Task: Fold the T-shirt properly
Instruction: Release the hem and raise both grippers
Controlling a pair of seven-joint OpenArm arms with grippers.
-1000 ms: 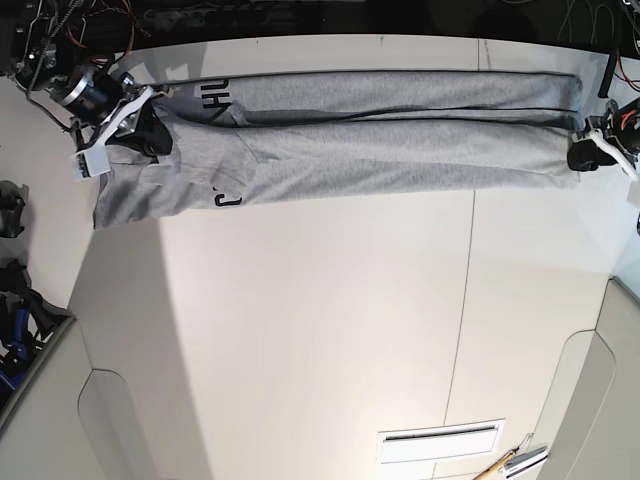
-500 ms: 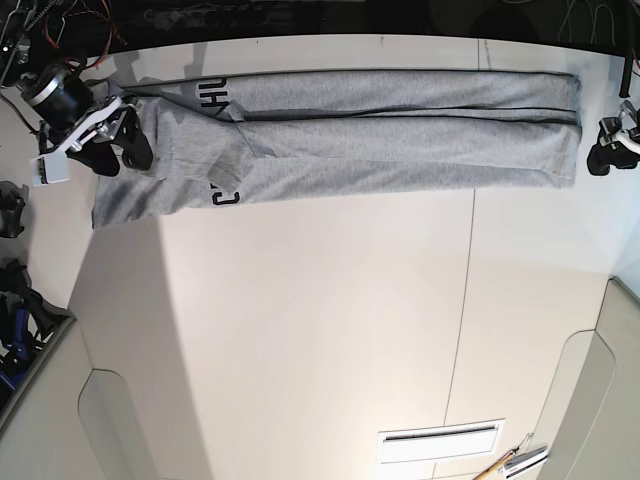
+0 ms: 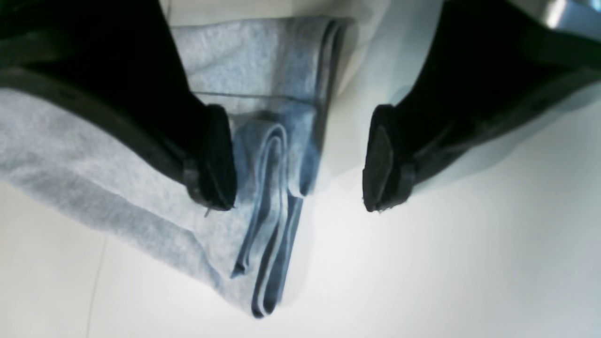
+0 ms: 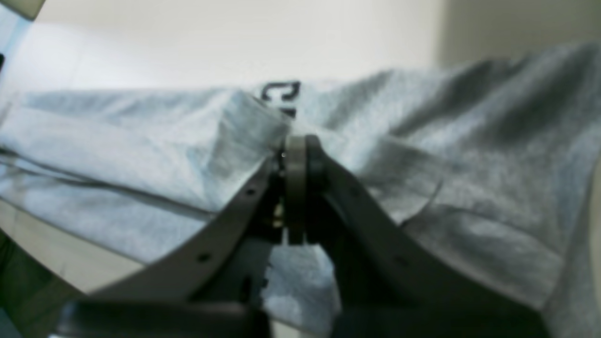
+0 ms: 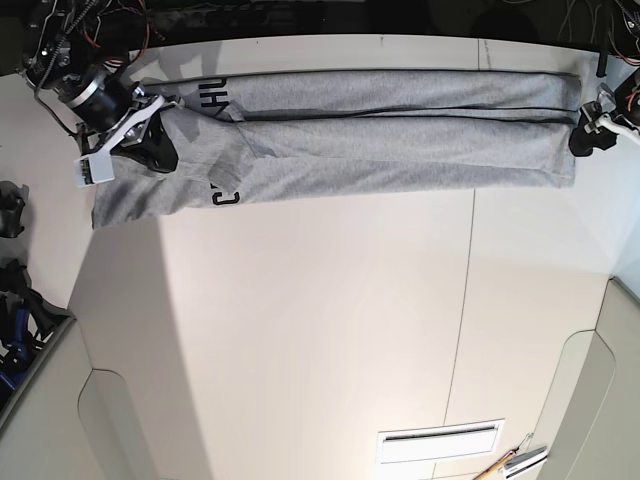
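The light grey T-shirt (image 5: 400, 140) lies as a long narrow strip across the far side of the white table (image 5: 320, 330), with black lettering (image 5: 215, 97) showing near its left end. On that end rests my right gripper (image 5: 150, 140), its fingers pressed together. In the right wrist view the right gripper (image 4: 296, 152) is shut with a raised fold of the T-shirt (image 4: 469, 178) at its tips. At the strip's right end is my left gripper (image 5: 590, 135). The left gripper (image 3: 298, 162) stands open there, with the T-shirt's layered hem corner (image 3: 272, 197) between its fingers.
Cables and electronics (image 5: 90, 15) crowd the far left corner. Dark clamps (image 5: 10, 210) sit at the left edge. A white slotted plate (image 5: 440, 440) and small tools (image 5: 515, 462) lie near the front right. A seam (image 5: 463, 300) runs down the table.
My right gripper, which had drawn off to the left of the shirt, has come back onto its left end. My left gripper has shifted slightly toward the far edge.
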